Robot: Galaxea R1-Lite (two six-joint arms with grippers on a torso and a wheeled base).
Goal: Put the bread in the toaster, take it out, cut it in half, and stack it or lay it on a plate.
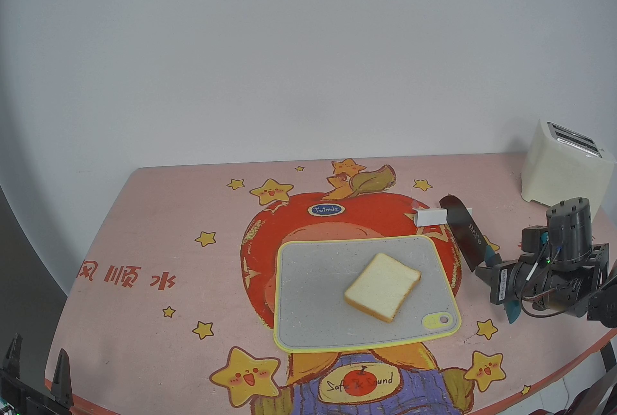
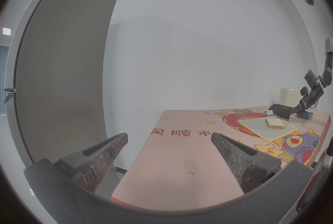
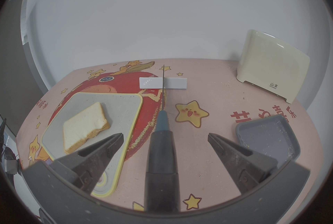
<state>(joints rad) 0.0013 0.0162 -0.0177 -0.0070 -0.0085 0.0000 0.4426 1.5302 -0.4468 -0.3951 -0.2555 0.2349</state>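
Cutting step: pale square bread slice (image 1: 382, 286) lies whole on grey yellow-rimmed plastic cutting board (image 1: 315, 297), right end effector (image 3: 164, 136) wide around black-bladed knife (image 1: 466, 236); next, I think, close on handle & lift.

The right arm (image 1: 598, 300) was built of black and dark grey blocks, topped by a grey cylinder (image 1: 569, 228) with small bumps on its cap. Thin black cables (image 1: 536, 281) looped across the wrist, near a white printed label (image 1: 502, 282) and a small green light (image 1: 547, 273). The right tool (image 3: 163, 138) had two dark grey, wedge-shaped fingers (image 3: 239, 162) with rough, speckled faces and a round screw hole near each base, set on a curved grey bar (image 3: 291, 183). The left tool (image 2: 169, 136) matched it in shape and colour, with pointed dark tips.
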